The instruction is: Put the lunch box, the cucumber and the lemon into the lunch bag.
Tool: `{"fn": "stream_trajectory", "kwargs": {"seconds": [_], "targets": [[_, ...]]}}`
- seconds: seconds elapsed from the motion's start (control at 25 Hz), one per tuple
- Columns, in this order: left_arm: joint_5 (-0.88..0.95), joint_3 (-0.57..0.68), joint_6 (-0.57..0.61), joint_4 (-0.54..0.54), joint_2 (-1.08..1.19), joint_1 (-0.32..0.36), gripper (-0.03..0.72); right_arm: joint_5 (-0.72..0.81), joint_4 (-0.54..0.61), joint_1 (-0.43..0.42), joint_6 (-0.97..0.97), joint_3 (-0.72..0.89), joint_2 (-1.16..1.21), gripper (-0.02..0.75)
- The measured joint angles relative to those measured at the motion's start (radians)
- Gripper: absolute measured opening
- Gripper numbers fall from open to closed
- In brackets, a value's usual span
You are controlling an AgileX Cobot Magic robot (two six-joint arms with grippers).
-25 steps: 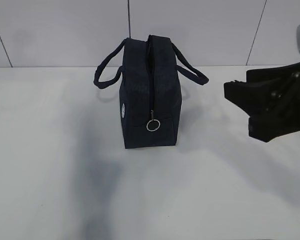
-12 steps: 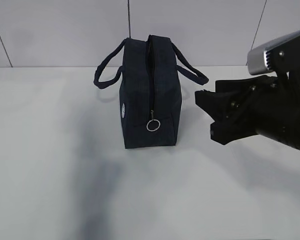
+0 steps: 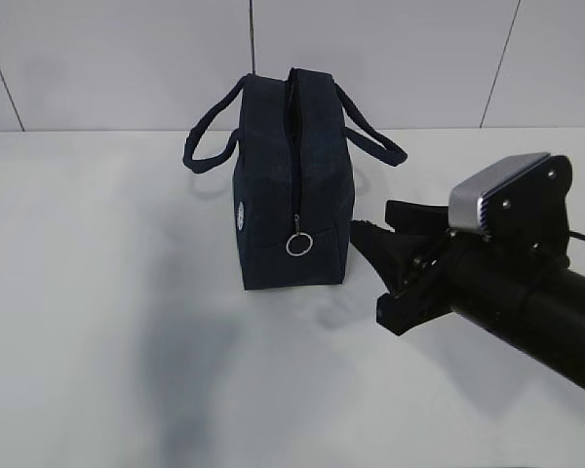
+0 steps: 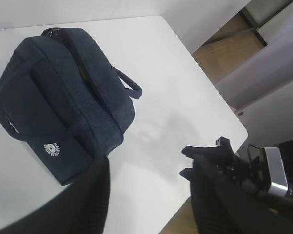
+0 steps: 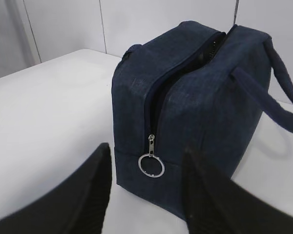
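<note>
Navy fabric marks the lunch bag [image 3: 294,185], which is seen standing upright on the white tabletop [image 3: 97,322] left of centre in the exterior view, its two loop handles drooping to either side and its round white logo on the left face. Its zipper is drawn down the end panel, with the ring pull [image 3: 299,243] hanging low on that panel; the top seam is parted slightly, though how wide cannot be told. The left tool [image 4: 149,195] is viewed only from its own wrist camera, where its two dark fingers are held apart with nothing between them, high above the bag. To the right, the right tool [image 3: 375,239] has been brought in and lowered over the last second from the far right edge of the exterior view, and is now placed just beside the bag's right face near the ring pull, not touching it. Its fingers are spread and empty, and in the right wrist view the ring pull is framed between them. The lunch box, the cucumber and the lemon are not seen in any view. The approach is judged to be aimed at the ring pull, so that the zipper can be worked; packing is not confirmed as begun.
</note>
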Motion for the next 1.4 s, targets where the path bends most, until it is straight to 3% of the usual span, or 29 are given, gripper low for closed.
{"fn": "stream_trajectory", "kwargs": {"seconds": [0.2,0.32,0.72,1.4], "targets": [[0.0,0.0,0.0,0.0,0.0,0.0,0.381,-0.19,-0.004,0.0,0.002,0.0,0.163,0.349],[0.0,0.0,0.0,0.0,0.0,0.0,0.381,-0.23,-0.005,0.0,0.002,0.0,0.229,0.349],[-0.003,0.0,0.0,0.0,-0.001,0.0,0.381,-0.242,-0.075,0.0,0.002,-0.047,0.359,0.349],[-0.01,0.0,0.0,0.0,-0.001,0.0,0.38,-0.246,-0.078,-0.004,0.002,-0.18,0.472,0.348]]}}
